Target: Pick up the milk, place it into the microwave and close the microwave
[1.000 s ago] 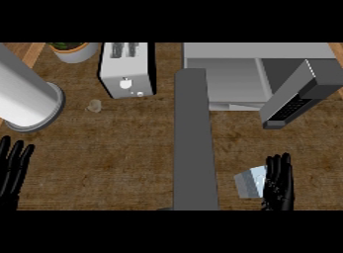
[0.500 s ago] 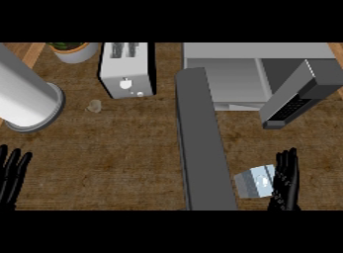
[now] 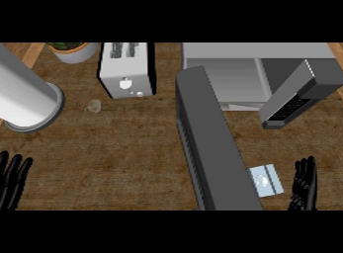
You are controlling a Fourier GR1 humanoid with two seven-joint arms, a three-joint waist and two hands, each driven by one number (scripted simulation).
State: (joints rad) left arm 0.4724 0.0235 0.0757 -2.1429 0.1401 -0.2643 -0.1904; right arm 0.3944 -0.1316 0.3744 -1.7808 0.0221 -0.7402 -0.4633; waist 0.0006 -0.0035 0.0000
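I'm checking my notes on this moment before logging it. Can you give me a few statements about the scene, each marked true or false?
1. The microwave door stands open. True.
2. The milk is inside the microwave. False: it is on the counter, between the door and the right hand.
3. The right hand's fingers curl round the milk. False: they are straight, beside it.
4. The toaster stands left of the microwave. True.
5. The left hand holds the toaster. False: it rests open at the lower left.

Counter (image 3: 130, 148), far-left corner
A toaster (image 3: 128, 69) stands at the far edge, a potted plant (image 3: 73, 49) just beside it, a grey cylinder (image 3: 17, 94) at the left edge.
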